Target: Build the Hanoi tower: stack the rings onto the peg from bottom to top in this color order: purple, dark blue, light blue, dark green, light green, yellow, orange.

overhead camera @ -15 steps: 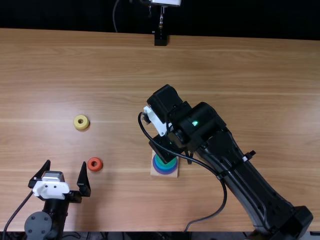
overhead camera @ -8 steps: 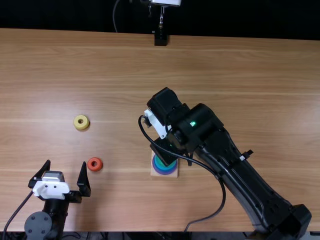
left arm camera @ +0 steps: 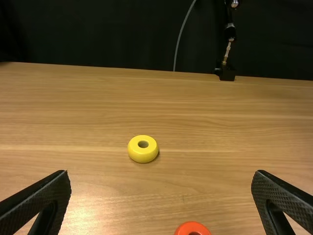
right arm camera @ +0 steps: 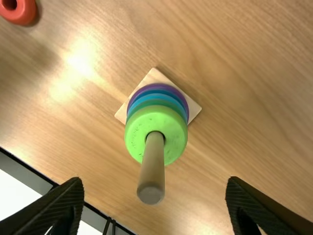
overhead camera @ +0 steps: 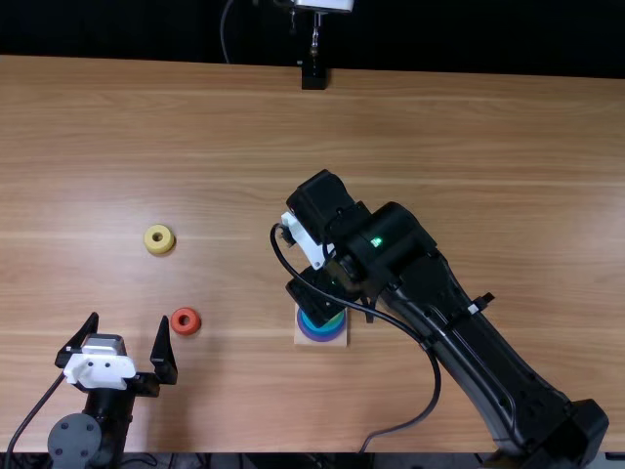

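Spread wide around nothing but air, the right claw (overhead camera: 318, 295) hangs over one peg (right arm camera: 150, 171), just below the top view's centre. One light green ring (right arm camera: 173, 134) crowns the stack, above dark green (right arm camera: 156, 102), blue (right arm camera: 156, 96) and purple (right arm camera: 172, 88), on one square base (right arm camera: 193, 105). Lower left, the left claw (overhead camera: 129, 320) gapes, empty. Two loose rings, one yellow (overhead camera: 149, 241), one orange (overhead camera: 176, 325), lie on the surface (overhead camera: 469, 147), frame left.

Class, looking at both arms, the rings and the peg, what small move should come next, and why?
Probably the right gripper should move back to the right, clear of the peg. The light green ring is topmost on the peg, and yellow follows it in the order. The yellow ring lies on the table ahead of the left gripper, whose fingers are open and empty.
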